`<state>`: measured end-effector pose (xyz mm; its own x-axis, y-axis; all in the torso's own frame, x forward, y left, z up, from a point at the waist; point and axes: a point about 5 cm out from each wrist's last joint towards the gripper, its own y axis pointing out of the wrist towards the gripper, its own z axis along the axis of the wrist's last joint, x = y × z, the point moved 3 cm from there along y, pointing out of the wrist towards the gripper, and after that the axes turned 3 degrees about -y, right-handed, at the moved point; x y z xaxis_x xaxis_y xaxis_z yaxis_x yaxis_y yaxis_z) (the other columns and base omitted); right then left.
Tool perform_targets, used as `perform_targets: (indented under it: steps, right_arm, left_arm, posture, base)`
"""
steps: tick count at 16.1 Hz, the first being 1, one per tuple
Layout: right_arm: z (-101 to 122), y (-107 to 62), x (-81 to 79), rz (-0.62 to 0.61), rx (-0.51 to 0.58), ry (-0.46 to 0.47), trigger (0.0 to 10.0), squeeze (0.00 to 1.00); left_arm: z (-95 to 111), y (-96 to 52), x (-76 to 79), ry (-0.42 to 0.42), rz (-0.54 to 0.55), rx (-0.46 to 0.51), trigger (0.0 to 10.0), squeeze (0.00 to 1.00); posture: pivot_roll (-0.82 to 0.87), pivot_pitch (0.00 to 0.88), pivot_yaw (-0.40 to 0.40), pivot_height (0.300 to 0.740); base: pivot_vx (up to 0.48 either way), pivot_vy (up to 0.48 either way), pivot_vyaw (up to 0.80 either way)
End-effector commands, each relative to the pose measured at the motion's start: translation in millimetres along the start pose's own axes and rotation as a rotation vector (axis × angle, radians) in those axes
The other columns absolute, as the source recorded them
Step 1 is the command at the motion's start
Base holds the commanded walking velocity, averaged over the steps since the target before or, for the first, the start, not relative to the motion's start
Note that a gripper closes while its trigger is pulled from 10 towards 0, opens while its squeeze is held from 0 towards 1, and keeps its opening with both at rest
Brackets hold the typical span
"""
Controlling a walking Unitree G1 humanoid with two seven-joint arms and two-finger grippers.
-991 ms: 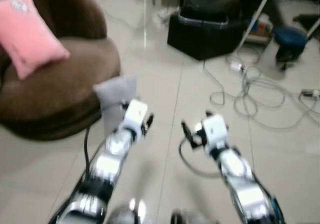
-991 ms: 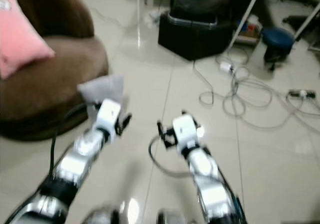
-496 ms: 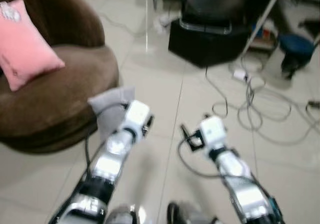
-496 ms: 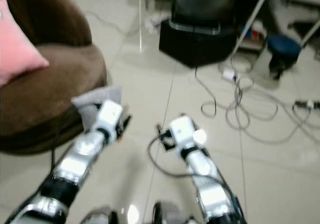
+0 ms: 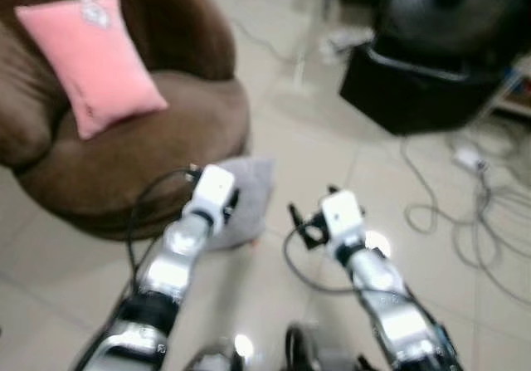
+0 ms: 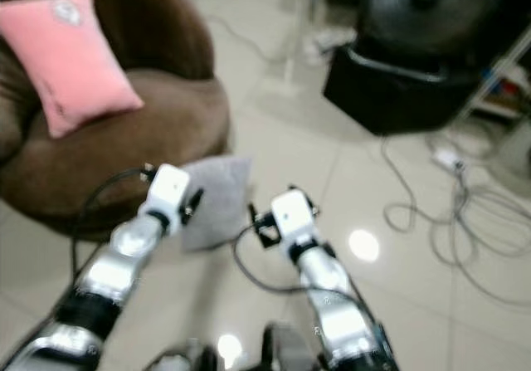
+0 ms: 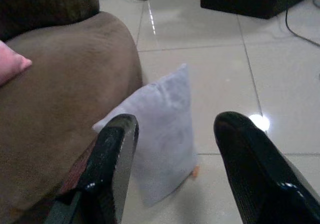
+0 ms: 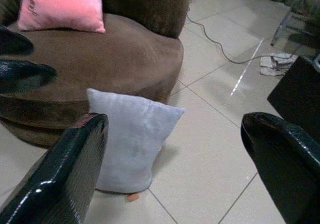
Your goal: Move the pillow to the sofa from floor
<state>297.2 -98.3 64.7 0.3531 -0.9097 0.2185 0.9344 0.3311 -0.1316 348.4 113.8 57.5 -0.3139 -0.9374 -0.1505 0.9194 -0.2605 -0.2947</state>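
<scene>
A light grey pillow (image 5: pixel 246 198) stands on the tiled floor and leans against the front of a round brown sofa (image 5: pixel 141 151). A pink pillow (image 5: pixel 95 60) rests on the sofa seat against its back. My left gripper (image 7: pixel 176 120) is open, just short of the grey pillow and above it, with nothing between its fingers. My right gripper (image 8: pixel 175 121) is also open, a little to the right of the pillow and facing it. Both silver arms reach forward side by side in the head views.
A black box (image 5: pixel 419 89) with a dark round appliance on it stands at the back right. Loose cables (image 5: pixel 469 213) trail over the floor on the right. Pale tiles lie bare between the arms and around the pillow.
The whole view has swung so the sofa and grey pillow sit nearer the middle and closer to my grippers. Both arms are moving along with the view, fingers still apart.
</scene>
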Motion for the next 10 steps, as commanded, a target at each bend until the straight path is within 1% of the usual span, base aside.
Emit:
perform_targets:
  steps: [1,2,3,4,5,6,7,9,10]
  right_arm:
    - [-0.8,-2.9,11.4,-0.058,0.002,0.069,10.0,0.00]
    - [-5.4,-7.9,18.6,-0.083,-0.002,0.078,10.0,0.00]
    - [-15.4,-19.2,29.4,-0.108,-0.015,0.075,10.0,0.00]
    - [-23.1,-26.0,33.3,-0.109,-0.034,0.071,10.0,0.00]
    - [-31.8,-33.5,35.6,-0.104,-0.058,0.072,10.0,0.00]
    - [-46.6,-44.8,36.4,-0.081,-0.106,0.063,10.0,0.00]
    - [-55.3,-49.6,34.5,-0.060,-0.140,0.053,10.0,0.00]
    - [-57.0,-49.1,30.4,-0.040,-0.143,0.049,10.0,0.00]
    - [-56.5,-46.4,21.6,-0.008,-0.142,0.043,10.0,0.00]
  left_arm:
    - [5.6,-4.4,0.8,-0.133,-0.017,0.062,10.0,0.00]
    - [5.3,-13.4,-3.2,-0.191,-0.023,0.106,10.0,0.00]
    - [-3.9,-36.4,-16.7,-0.310,-0.028,0.163,10.0,0.00]
    - [-12.9,-49.0,-28.9,-0.356,-0.014,0.170,10.0,0.00]
    - [-23.9,-60.8,-39.3,-0.373,-0.011,0.156,10.0,0.00]
    - [-45.8,-81.2,-50.4,-0.365,-0.012,0.095,10.0,0.00]
    - [-65.9,-94.7,-46.6,-0.334,-0.004,0.019,10.0,0.00]
    - [-68.7,-95.5,-40.6,-0.350,-0.003,0.003,10.0,0.00]
    - [-70.0,-94.0,-20.4,-0.360,-0.022,-0.001,10.0,0.00]
  posture:
    - [0.07,0.181,-0.049,0.740]
    - [0.07,0.176,-0.050,0.740]
    - [0.07,0.177,-0.051,0.740]
    - [0.08,0.179,-0.053,0.740]
    - [0.08,0.179,-0.054,0.740]
    - [0.08,0.179,-0.057,0.740]
    - [0.09,0.181,-0.058,0.740]
    - [0.09,0.185,-0.058,0.740]
    - [0.09,0.183,-0.061,0.740]
  base:
    - [0.480,0.000,0.00]
    - [0.480,0.000,0.00]
    - [0.472,0.000,0.00]
    - [0.480,0.000,0.00]
    - [0.480,0.000,0.00]
    - [0.480,0.000,0.00]
    - [0.480,0.000,0.00]
    - [0.480,0.000,0.00]
    - [0.480,0.000,0.00]
